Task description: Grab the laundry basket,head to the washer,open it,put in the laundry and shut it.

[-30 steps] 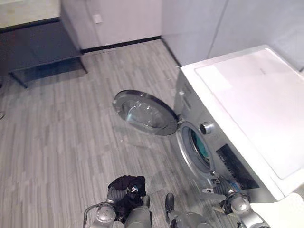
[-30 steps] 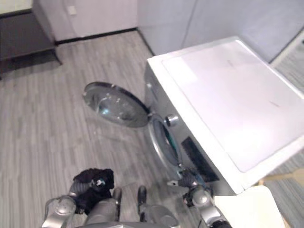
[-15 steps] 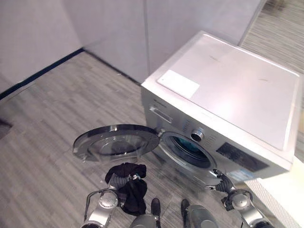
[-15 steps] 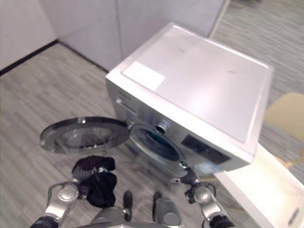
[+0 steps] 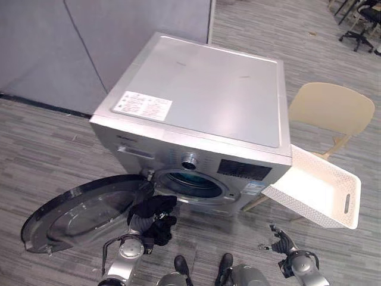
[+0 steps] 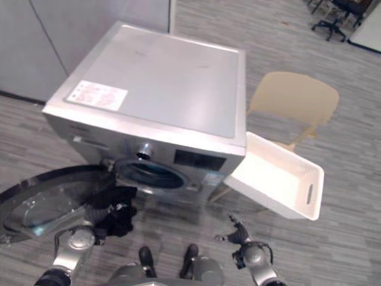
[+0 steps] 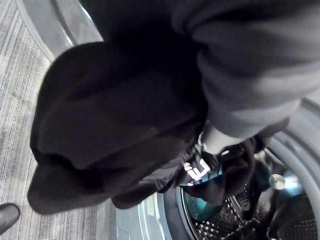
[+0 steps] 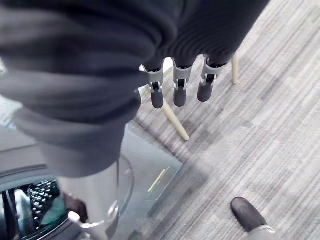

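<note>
The silver washer stands in front of me with its round door swung wide open toward my left. My left hand is shut on a black garment, held just before the drum opening. In the left wrist view the black garment hangs at the drum's mouth, and something teal lies inside. My right hand hangs low to the right of the washer, its fingers relaxed and holding nothing.
A white laundry basket rests tilted on a beige chair right of the washer. The chair's leg slants across the floor by my right hand. Grey walls stand behind the washer on the left, and wood-look flooring runs all around.
The camera has swung round to face the washer's front, bringing the basket and chair into view. My left hand with the black garment is now close to the drum opening.
</note>
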Robot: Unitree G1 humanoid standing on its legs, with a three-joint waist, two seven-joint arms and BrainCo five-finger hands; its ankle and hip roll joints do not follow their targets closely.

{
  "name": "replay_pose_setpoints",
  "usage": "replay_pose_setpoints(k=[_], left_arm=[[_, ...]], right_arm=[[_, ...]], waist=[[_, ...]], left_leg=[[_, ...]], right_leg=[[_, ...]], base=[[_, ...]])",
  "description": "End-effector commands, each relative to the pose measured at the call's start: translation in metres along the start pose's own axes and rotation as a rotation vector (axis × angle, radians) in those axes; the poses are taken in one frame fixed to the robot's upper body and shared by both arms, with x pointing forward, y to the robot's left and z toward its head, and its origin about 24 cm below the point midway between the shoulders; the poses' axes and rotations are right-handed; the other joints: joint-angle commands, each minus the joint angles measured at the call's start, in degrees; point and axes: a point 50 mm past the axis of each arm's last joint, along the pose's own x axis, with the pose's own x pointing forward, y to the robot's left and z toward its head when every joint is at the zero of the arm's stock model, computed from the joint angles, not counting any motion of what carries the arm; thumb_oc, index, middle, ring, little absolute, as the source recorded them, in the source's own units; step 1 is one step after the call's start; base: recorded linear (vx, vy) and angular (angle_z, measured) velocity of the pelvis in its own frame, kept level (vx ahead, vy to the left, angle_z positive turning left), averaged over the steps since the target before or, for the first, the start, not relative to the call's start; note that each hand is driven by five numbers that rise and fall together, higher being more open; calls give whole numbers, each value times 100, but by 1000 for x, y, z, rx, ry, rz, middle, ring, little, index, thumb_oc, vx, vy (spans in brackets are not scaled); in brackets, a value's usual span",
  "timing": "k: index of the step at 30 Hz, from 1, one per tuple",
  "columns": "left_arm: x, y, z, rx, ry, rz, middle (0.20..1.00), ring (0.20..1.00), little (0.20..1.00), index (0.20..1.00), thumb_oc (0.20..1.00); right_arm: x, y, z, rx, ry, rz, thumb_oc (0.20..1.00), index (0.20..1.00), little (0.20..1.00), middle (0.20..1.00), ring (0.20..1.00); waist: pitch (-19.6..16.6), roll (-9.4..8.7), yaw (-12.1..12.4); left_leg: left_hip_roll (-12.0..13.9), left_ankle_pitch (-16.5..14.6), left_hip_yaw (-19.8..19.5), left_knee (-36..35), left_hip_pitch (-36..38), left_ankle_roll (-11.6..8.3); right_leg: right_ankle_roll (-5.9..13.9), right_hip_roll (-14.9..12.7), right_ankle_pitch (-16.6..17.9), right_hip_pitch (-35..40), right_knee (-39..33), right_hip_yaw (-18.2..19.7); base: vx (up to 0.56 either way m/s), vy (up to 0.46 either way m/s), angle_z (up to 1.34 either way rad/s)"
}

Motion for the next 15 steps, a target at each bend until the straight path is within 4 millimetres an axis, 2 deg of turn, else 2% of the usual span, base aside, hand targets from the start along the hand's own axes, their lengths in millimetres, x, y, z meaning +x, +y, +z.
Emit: replay_pose_setpoints(k=[1, 2, 3, 4, 7, 9, 13, 15], left_arm=[[4, 4, 25, -68, -125, 51, 200, 200, 200, 200, 200], [5, 3, 25, -74, -126, 54, 200, 200, 200, 200, 200], [8, 4, 28, -89, -127, 72, 200, 200, 200, 200, 200], [9, 4, 30, -91, -131, 76, 200, 200, 200, 200, 200], [11, 6, 35, -96, -145, 89, 200, 200, 200, 200, 200], [10, 7, 39, -98, -165, 91, 200, 200, 200, 200, 200], [12, 11, 49, -81, -200, 93, 200, 200, 200, 200, 200], [13, 14, 56, -75, -224, 97, 200, 200, 200, 200, 200]], right_arm=[[3, -29, 8, 23, -44, -101, 1000, 1000, 1000, 1000, 1000], [2, -31, 5, 28, -36, -109, 1000, 1000, 1000, 1000, 1000], [2, -36, 4, 27, -29, -125, 1000, 1000, 1000, 1000, 1000], [3, -38, 3, 28, -25, -132, 1000, 1000, 1000, 1000, 1000], [3, -42, 4, 35, -28, -146, 1000, 1000, 1000, 1000, 1000], [2, -41, 2, 24, -28, -136, 1000, 1000, 1000, 1000, 1000], [5, -41, 10, 3, -50, -125, 1000, 1000, 1000, 1000, 1000], [7, -41, 17, -5, -71, -115, 1000, 1000, 1000, 1000, 1000]], waist=[[9, -48, 4], [38, -44, 0], [134, -38, 37], [153, -44, 28], [166, -81, 15], [156, -78, 1], [225, -136, -55], [256, -165, -57]], left_leg=[[-44, -864, -978, 951, -66, -86], [-6, -870, -1009, 1215, -166, -125], [-1, -636, -1316, 1691, -447, -275], [1, -627, -1450, 1773, -558, -314], [-12, -687, -1673, 1803, -712, -327], [-115, -833, -1942, 1496, -666, -286], [-141, -891, -1909, 1522, -812, -232], [-74, -1005, -1749, 1611, -901, -175]], right_leg=[[262, 64, 294, 283, -851, 435], [218, 90, 303, 344, -918, 471], [135, 154, 293, 423, -989, 553], [118, 156, 285, 438, -1034, 550], [117, 163, 250, 454, -1077, 611], [115, 232, 135, 352, -897, 775], [58, 244, 83, -116, -416, 949], [40, 283, 57, -406, -150, 1060]], base=[[75, -80, -22], [50, -70, -25], [34, -39, -25], [15, -18, -28], [62, 18, -13], [137, 67, 2], [-3, 52, -7], [-32, 27, -41]])
